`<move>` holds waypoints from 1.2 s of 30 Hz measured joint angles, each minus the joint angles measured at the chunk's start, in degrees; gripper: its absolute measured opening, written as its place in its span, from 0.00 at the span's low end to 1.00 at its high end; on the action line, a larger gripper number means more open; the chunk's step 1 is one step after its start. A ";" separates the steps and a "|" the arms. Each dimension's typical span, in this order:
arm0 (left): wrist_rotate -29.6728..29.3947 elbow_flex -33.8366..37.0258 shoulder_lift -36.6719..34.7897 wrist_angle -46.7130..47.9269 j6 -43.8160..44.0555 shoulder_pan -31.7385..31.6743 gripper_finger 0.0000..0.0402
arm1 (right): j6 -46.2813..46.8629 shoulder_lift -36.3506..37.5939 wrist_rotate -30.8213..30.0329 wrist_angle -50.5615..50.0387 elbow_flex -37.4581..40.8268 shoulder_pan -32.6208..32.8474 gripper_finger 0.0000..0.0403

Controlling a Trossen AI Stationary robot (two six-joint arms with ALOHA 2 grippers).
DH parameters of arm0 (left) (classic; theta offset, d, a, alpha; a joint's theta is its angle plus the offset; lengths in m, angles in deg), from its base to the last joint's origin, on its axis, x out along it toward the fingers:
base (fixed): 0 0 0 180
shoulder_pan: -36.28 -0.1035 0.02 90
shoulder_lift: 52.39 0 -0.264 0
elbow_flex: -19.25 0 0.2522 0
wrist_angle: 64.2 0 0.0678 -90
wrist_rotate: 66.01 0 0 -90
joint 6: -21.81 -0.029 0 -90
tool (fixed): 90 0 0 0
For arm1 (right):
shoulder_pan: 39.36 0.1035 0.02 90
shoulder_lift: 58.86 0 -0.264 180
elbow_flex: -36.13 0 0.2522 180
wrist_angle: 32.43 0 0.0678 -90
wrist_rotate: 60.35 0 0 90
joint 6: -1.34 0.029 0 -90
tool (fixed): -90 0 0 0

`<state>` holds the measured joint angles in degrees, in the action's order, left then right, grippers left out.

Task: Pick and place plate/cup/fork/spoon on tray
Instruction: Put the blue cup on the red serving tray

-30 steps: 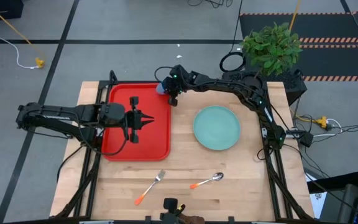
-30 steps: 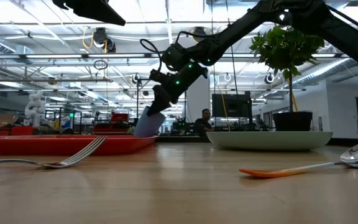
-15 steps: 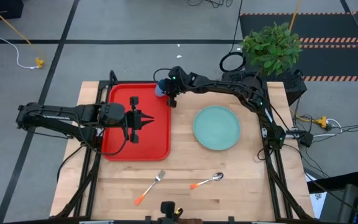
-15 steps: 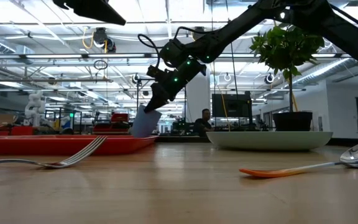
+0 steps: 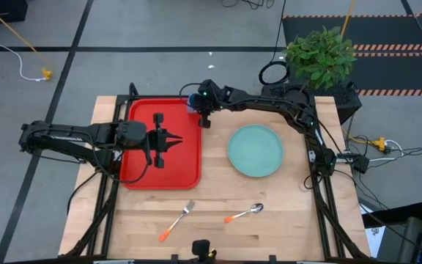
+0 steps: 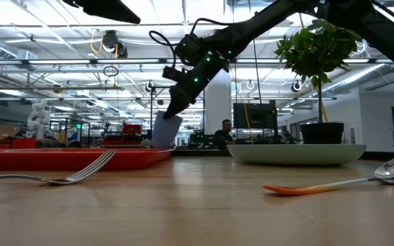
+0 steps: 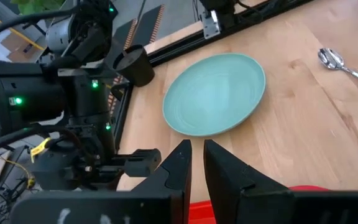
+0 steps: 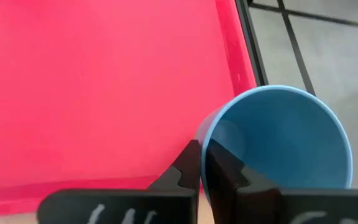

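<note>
The small blue cup [image 5: 193, 101] hangs in my right gripper [image 5: 198, 105] above the far right corner of the red tray [image 5: 141, 165]; it also shows in the low view [image 6: 166, 130] and the right wrist view [image 8: 278, 143]. My left gripper [image 5: 179, 141] hovers slightly open and empty over the tray's middle. The teal plate [image 5: 255, 150] lies flat on the table right of the tray. The fork [image 5: 176, 220] and the spoon [image 5: 244, 213] lie near the front edge. My right gripper pinches the cup's rim and wall [image 8: 205, 149] with one finger inside the cup and one outside. The fingers slant down from the table's right side. The cup hangs tilted below the fingers [image 6: 175, 102], lifted clear of the tray.
A potted plant [image 5: 319, 55] stands at the table's far right corner. Bare wood lies between the plate and the cutlery. The tray's rim [image 8: 235, 56] runs just under the cup, with floor beyond it.
My right gripper has risen a little with the cup, which now hangs higher above the tray's far right corner.
</note>
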<state>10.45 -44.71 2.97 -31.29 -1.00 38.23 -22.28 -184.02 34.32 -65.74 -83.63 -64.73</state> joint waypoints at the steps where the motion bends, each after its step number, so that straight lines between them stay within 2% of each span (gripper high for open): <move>1: 0.00 0.00 0.00 -0.21 0.00 0.01 0.12 | 0.00 0.00 0.01 -0.43 0.00 -0.06 0.01; 27: 0.00 0.00 0.00 0.86 0.17 0.01 0.12 | -2.16 -0.02 0.06 0.81 0.00 -0.06 0.01; 36: 0.00 0.00 0.00 0.84 0.59 0.01 0.12 | -2.16 -0.02 0.06 0.87 0.00 -0.06 0.14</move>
<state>10.45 -44.71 2.97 -30.45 -0.41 38.24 -24.44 -184.05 34.38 -64.87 -83.63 -64.79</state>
